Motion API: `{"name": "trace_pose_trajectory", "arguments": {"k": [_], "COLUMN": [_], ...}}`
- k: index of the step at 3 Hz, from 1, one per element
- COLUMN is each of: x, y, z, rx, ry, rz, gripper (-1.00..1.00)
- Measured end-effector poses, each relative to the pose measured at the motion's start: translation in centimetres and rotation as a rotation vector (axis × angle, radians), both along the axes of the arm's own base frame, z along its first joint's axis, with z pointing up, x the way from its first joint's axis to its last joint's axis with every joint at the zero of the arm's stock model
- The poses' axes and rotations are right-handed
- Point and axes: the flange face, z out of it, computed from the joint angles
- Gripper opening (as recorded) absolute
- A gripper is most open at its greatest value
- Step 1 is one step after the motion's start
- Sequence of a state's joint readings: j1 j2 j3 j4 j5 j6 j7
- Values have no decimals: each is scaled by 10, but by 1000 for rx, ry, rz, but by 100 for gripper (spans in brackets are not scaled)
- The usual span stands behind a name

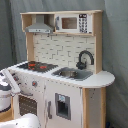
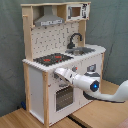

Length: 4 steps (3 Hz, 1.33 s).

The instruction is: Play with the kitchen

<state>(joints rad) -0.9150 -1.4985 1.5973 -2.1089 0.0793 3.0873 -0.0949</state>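
Kitchen (image 2: 60, 65): tall white and light-wood toy unit, upright on a wooden floor (image 2: 20, 119) before a grey curtain (image 2: 10, 50), in both exterior views.

Fittings: grey hood (image 2: 49, 20), toy microwave (image 1: 75, 23), white tile-patterned back (image 2: 57, 37), black faucet (image 1: 85, 59) over the sink (image 1: 72, 74), red-ringed hob (image 2: 51, 59), windowed oven door (image 2: 64, 95), knobs (image 2: 75, 69) on the front panel.

Claw (mine) (image 2: 58, 74): at the front panel, just above the oven door and beside the knobs in the second exterior view. Whether it is spread or pressed together, I cannot tell; whether it touches the panel is also unclear.

Risks, as I judge them:
- Pushing too hard into the panel could tip or shove the light unit backward.
- An off-centre approach could slip off a knob and scrape the front.
- Pulling the oven door at an angle could strain its hinge.
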Motion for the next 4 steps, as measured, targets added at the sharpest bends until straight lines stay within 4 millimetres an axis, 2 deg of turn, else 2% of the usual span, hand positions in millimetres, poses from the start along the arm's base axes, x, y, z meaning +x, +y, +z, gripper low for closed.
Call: {"name": "trace_pose_trajectory", "arguments": {"k": [1, 4], "x": [0, -2], "y": [0, 6], "z": [0, 5], "rx": [0, -326], "ry": [0, -29], "rz": [0, 27], "gripper": [-100, -100]}}
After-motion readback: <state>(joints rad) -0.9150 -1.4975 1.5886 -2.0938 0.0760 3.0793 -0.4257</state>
